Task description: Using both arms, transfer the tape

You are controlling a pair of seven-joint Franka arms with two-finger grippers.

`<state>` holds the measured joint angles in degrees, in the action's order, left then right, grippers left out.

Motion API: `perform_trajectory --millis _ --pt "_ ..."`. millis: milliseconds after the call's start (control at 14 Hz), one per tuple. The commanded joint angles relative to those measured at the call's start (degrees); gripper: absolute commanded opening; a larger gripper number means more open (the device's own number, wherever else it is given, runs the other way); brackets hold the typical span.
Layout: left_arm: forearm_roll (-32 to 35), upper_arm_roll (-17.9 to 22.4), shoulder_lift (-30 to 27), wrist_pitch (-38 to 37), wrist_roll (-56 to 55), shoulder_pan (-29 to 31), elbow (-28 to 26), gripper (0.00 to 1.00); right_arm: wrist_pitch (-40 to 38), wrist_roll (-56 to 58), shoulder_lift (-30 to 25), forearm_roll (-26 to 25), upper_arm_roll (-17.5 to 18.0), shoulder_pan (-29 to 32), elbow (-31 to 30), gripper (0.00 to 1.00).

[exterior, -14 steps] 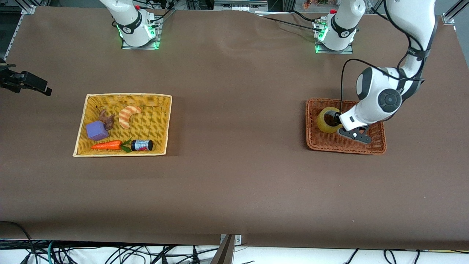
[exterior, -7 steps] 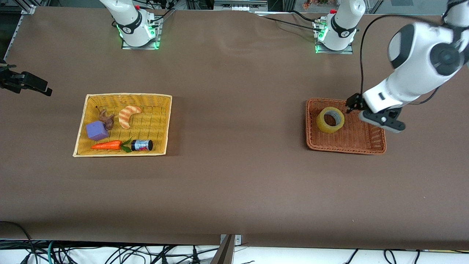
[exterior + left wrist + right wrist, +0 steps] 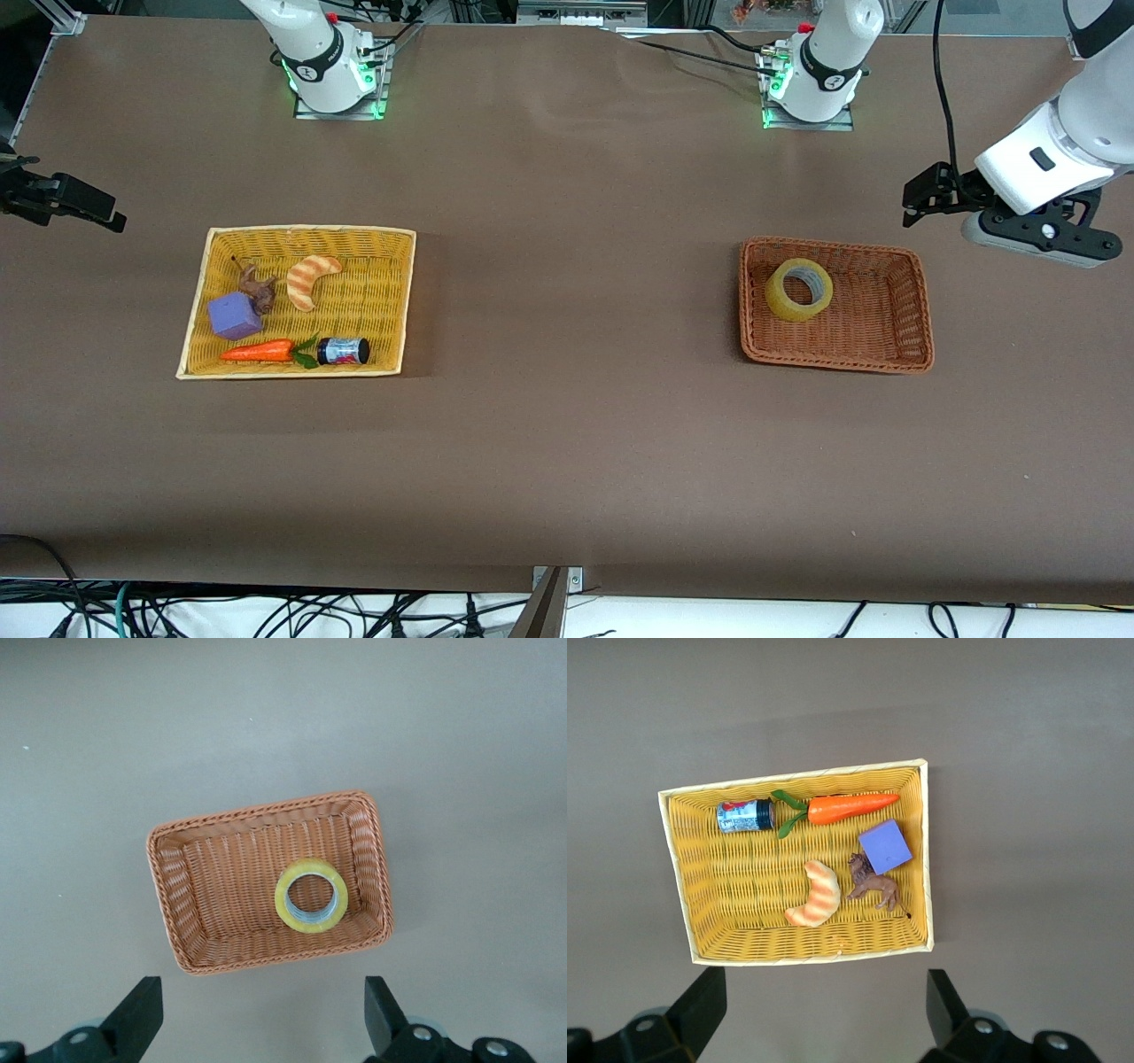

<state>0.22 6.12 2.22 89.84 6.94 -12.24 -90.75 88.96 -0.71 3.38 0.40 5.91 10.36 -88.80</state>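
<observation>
The tape (image 3: 784, 301), a yellowish ring, lies flat in the brown wicker basket (image 3: 886, 356) toward the left arm's end of the table. My left gripper (image 3: 917, 199) is open and empty, raised over the bare table beside that basket. In the left wrist view the tape (image 3: 311, 925) lies in the basket (image 3: 266, 812), well off from the open left gripper (image 3: 261, 1020). My right gripper (image 3: 104, 211) waits open and empty over the table's edge at the right arm's end, beside the yellow basket (image 3: 310, 232). It is also open in the right wrist view (image 3: 819, 1014).
The yellow basket (image 3: 797, 954) holds a striped croissant toy (image 3: 310, 279), a purple cube (image 3: 235, 316), a brown animal toy (image 3: 257, 288), a carrot (image 3: 257, 352) and a small can (image 3: 344, 351). Brown table lies between the two baskets.
My left gripper has let go of the tape, risen out of the brown basket and moved toward the left arm's end. The tape stays in the basket. The right arm has not moved.
</observation>
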Motion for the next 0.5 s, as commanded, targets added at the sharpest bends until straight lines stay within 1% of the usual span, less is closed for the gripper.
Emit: perform_trajectory --millis 0,429 --pt "1.63 0.03 1.99 -1.42 -1.06 -0.24 4.09 1.0 -0.9 1.06 0.57 1.01 0.06 0.18 1.44 1.0" --pt "1.01 0.73 2.0 -3.0 -1.14 -1.03 3.74 1.0 -0.9 0.98 0.57 1.01 0.06 0.18 1.44 1.0"
